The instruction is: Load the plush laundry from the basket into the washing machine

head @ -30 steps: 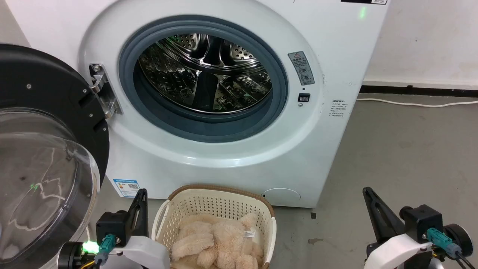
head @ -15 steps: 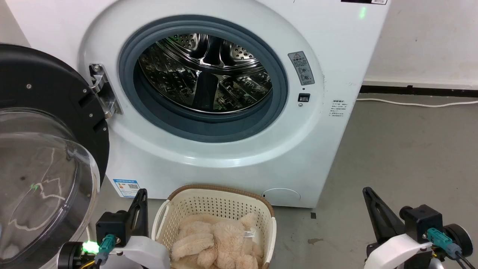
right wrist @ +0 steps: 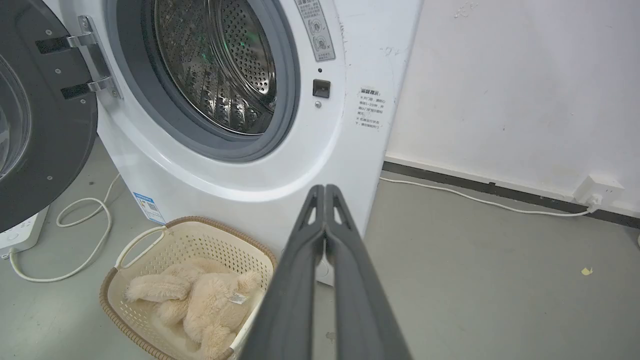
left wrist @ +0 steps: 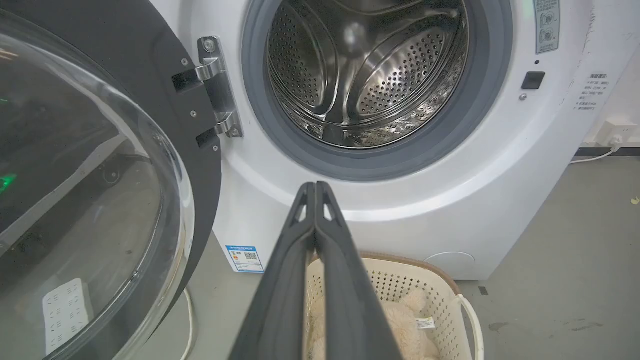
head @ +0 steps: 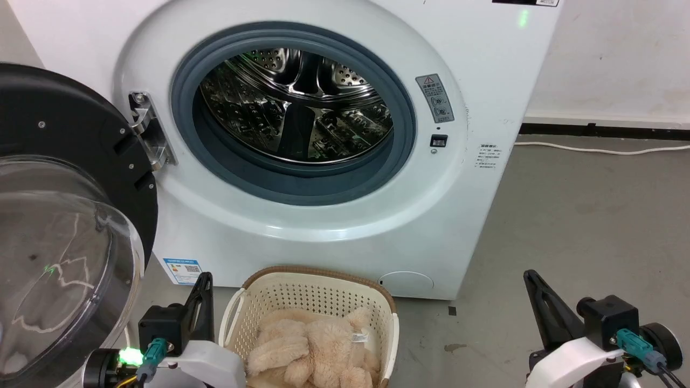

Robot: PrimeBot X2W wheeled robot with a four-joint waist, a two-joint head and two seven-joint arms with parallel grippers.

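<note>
The fluffy beige plush laundry [head: 318, 347] lies in the cream basket [head: 318, 283] on the floor before the white washing machine [head: 377, 226]. The drum [head: 296, 102] is bare steel and the black-rimmed door [head: 59, 215] stands swung open at the left. My left gripper [head: 204, 280] is shut and sits just left of the basket; its fingers [left wrist: 315, 187] press together. My right gripper [head: 531, 277] is shut too, well to the right over bare floor, fingers [right wrist: 324, 190] together. In the right wrist view the plush [right wrist: 200, 300] and its small white tag [right wrist: 238, 298] fill the basket [right wrist: 125, 250].
A white cable [head: 598, 148] runs along the floor by the wall at the right, to a socket [right wrist: 597, 190]. A coiled white cord [right wrist: 75, 220] and a white power strip [right wrist: 20, 230] lie left of the washer, under the open door. Grey floor [head: 582, 215] spreads at the right.
</note>
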